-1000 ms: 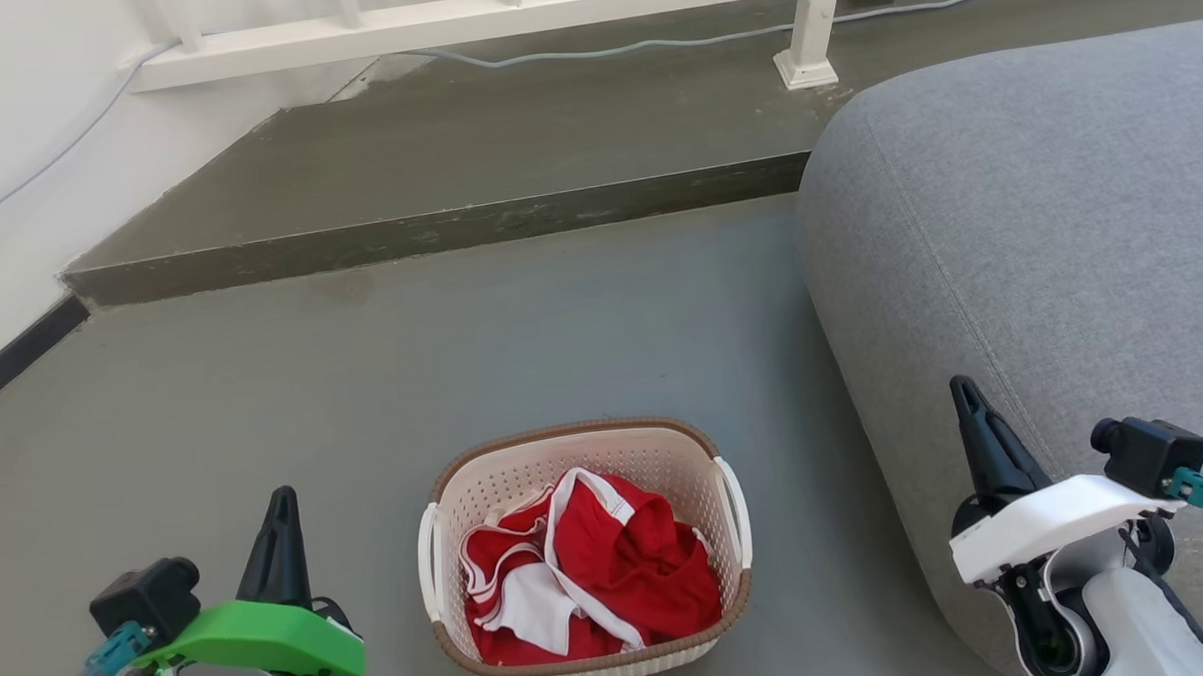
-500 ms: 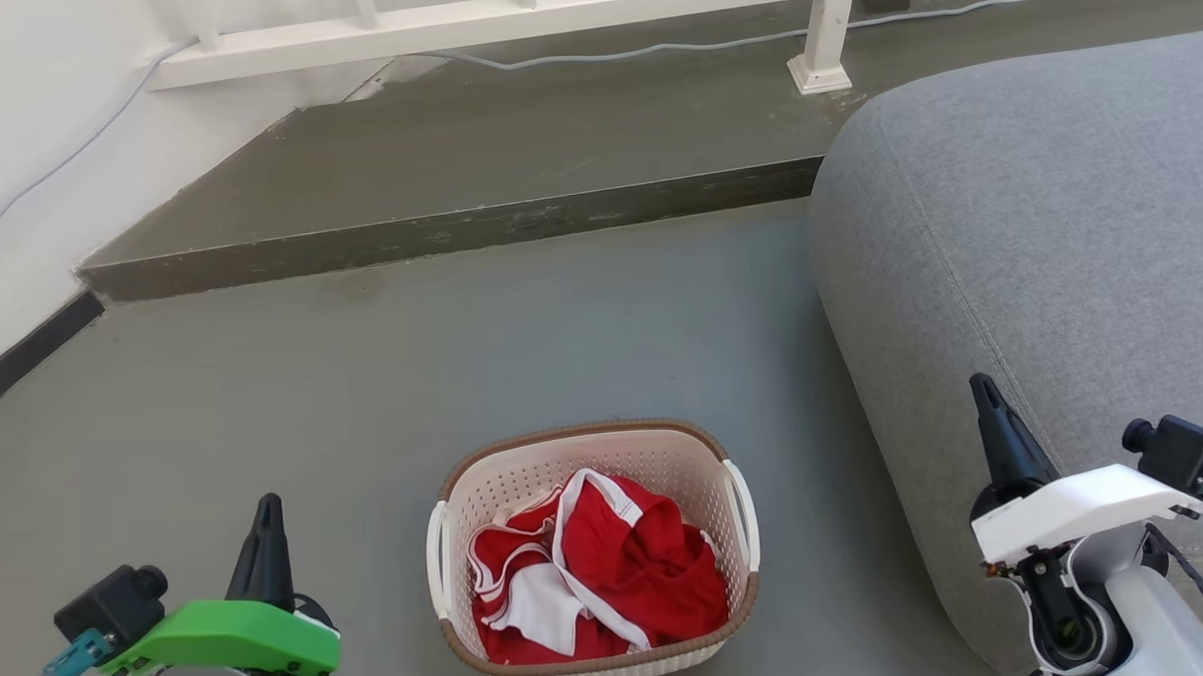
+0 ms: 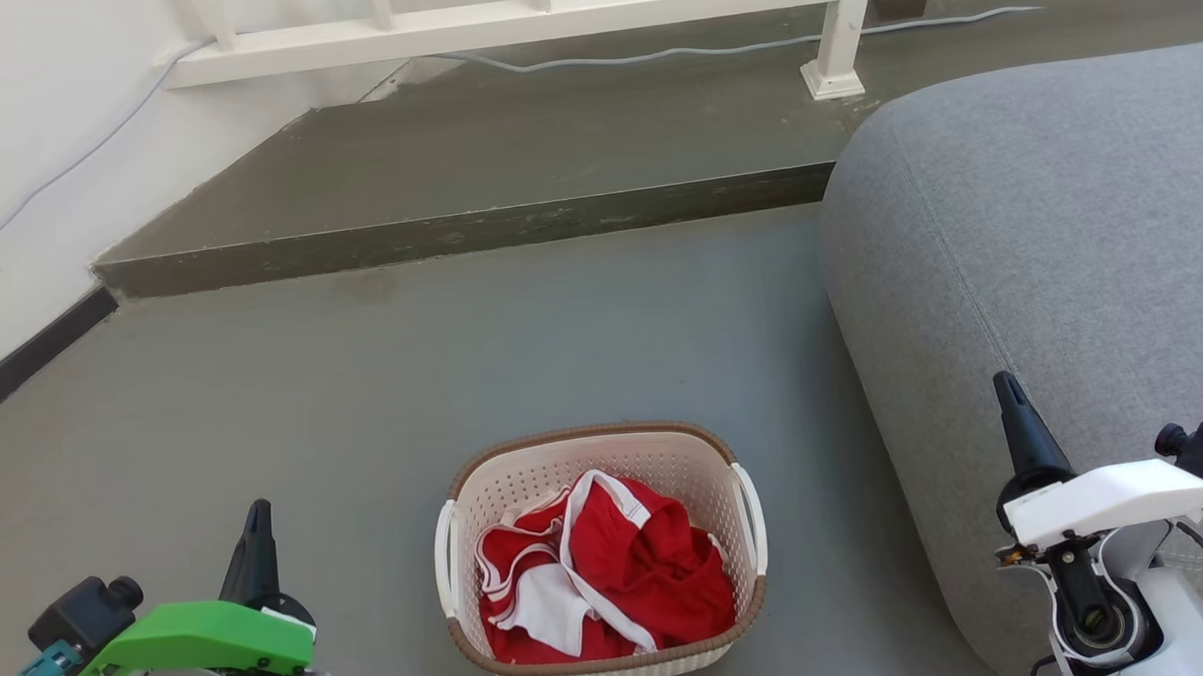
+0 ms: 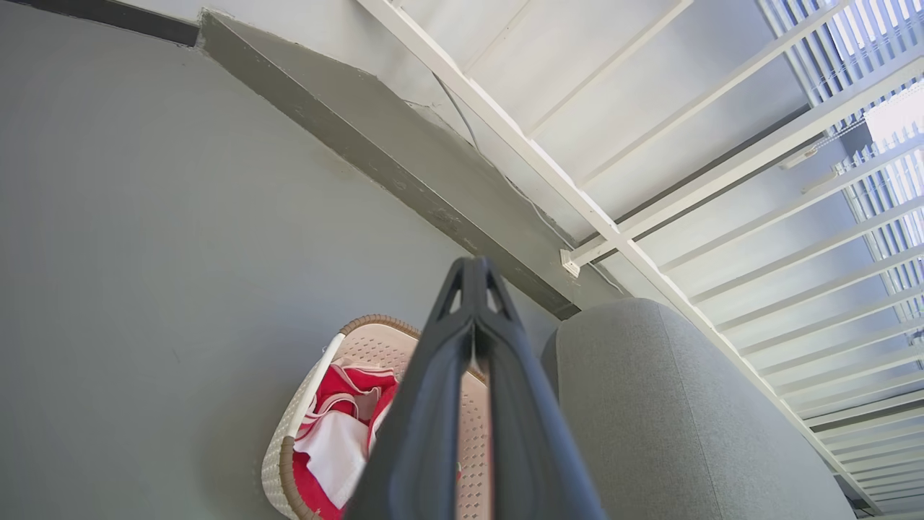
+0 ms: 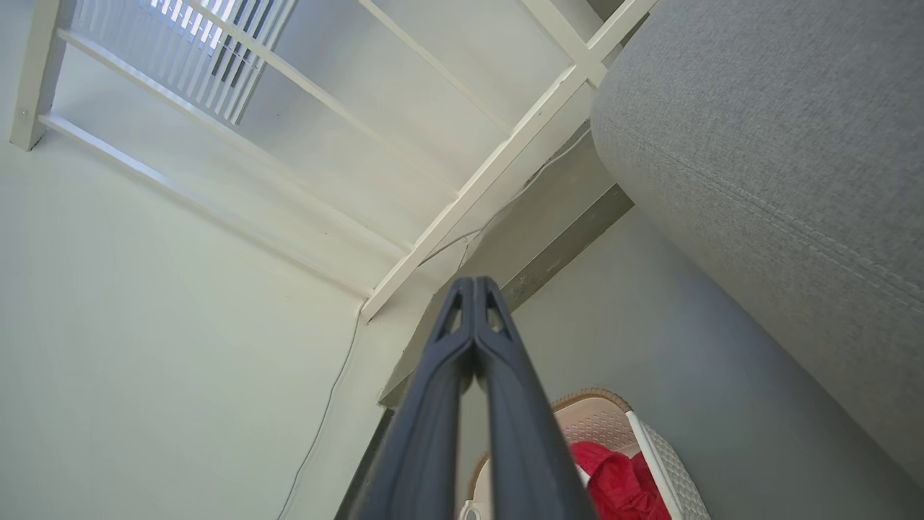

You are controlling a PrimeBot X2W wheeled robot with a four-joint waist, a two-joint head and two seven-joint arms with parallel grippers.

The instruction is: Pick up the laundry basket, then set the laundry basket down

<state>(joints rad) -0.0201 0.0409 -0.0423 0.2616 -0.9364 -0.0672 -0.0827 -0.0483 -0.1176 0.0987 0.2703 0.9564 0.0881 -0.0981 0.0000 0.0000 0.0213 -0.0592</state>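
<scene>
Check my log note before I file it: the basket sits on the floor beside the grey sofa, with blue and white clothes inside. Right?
Not quite. The clothes in the basket are red and white, not blue, as the head view shows. The rest stands.

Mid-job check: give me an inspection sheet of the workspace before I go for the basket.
Surface: grey floor, level.
Job's things: laundry basket, upright on the floor between the grippers, untouched.
Clutter: red and white clothing inside the basket.
Grippers: left gripper and right gripper, jaws shut, both apart from the basket.
Cables: pale cable along the raised step, under the white railing.
Surroundings: grey sofa on the robot's right.
</scene>
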